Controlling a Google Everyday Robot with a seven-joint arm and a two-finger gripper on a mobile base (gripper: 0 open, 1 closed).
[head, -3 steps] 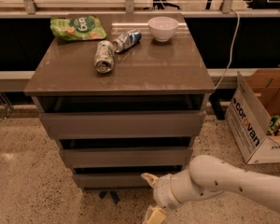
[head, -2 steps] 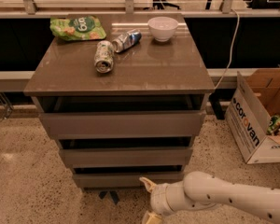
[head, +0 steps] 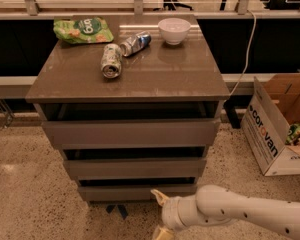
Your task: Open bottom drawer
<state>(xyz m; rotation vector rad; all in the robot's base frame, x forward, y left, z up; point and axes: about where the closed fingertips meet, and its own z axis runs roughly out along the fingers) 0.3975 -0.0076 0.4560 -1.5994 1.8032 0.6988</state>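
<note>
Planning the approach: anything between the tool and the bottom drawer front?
Nothing visible. The tool hangs low, open, just before the right half of the bottom drawer, upper finger near the panel's lower edge. Only flat blue tape lies on the floor there.

Over the past second the white arm [head: 240, 211] sank lower and slid left, carrying the gripper [head: 159, 215], fingers spread, closer under the bottom drawer [head: 135, 192] front, right of its centre.

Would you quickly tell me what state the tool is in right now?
Tool: open, holding nothing, low down just in front of the bottom drawer.
</note>
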